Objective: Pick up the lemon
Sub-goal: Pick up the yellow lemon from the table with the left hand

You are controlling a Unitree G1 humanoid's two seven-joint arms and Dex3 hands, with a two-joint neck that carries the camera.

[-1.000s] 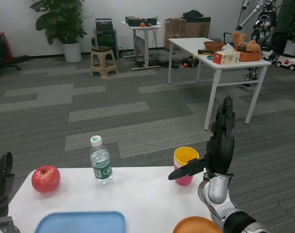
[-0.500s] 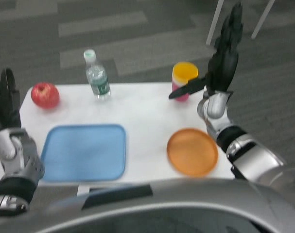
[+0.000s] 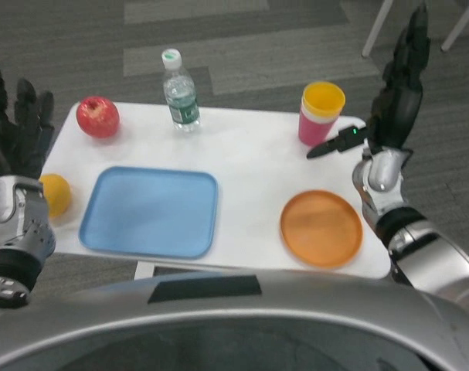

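Near the tabletop's [image 3: 249, 162] front edge: a blue tray [image 3: 151, 211] and an orange plate [image 3: 321, 228]. At the left edge, the yellow lemon [image 3: 55, 194], partly hidden behind the left hand [image 3: 16, 137], held up with fingers spread, holding nothing. Along the far edge: a red apple [image 3: 97, 117], a water bottle [image 3: 180, 92], a yellow cup in a pink one [image 3: 321, 114], and off the right edge the right hand [image 3: 392, 100], standing tall, fingers straight, thumb out, holding nothing.

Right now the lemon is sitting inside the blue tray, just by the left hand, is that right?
Not quite. The lemon lies on the white table beside the blue tray, off its left edge, not inside it. It is indeed just by the left hand. The head view shows this.
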